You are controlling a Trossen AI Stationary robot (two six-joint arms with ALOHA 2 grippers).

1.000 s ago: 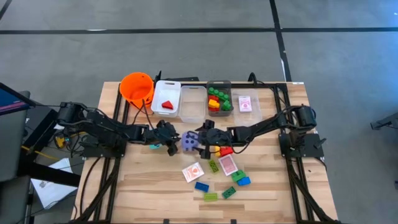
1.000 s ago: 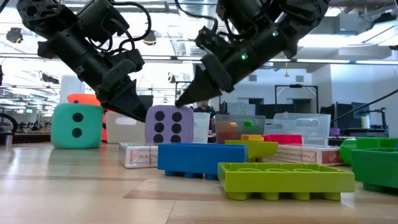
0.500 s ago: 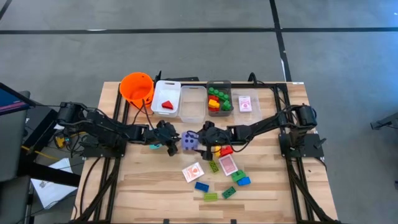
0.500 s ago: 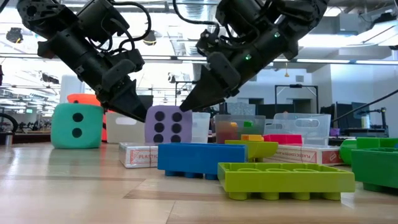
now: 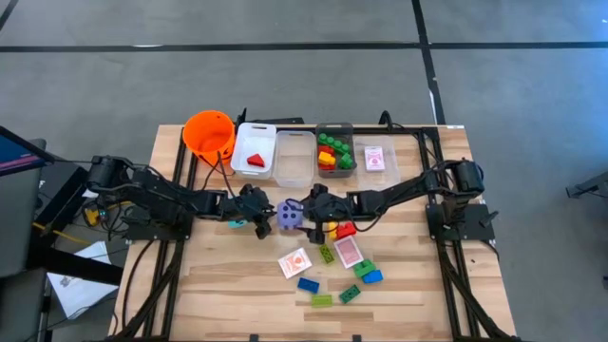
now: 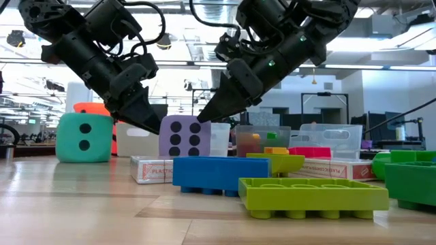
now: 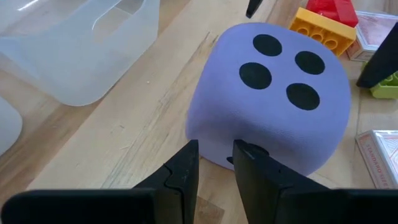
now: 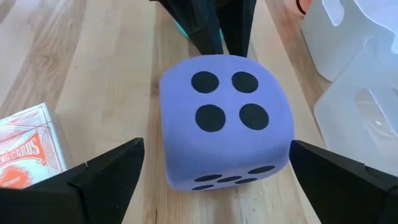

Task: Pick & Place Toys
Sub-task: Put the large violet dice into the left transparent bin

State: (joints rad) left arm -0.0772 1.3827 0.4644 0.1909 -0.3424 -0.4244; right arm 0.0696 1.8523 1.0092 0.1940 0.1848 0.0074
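Purple die [image 5: 288,217] sits btwn right gripper [image 8: 211,180] (wide) & left gripper [image 7: 214,163] (nearly closed, empty).

You are looking at a light wooden tabletop [image 5: 237,294] of butcher-block planks on a black metal frame, set on a grey concrete floor [image 5: 285,85] crossed by dark painted lines. To the table's left side sits a dark cart [image 5: 38,204] with cables and white papers [image 5: 76,280] below it. From table height, you see an open, brightly lit workspace behind: white ceiling beams [image 6: 381,58], overhead lights, desks and dark monitors [image 6: 320,105] in the distance.
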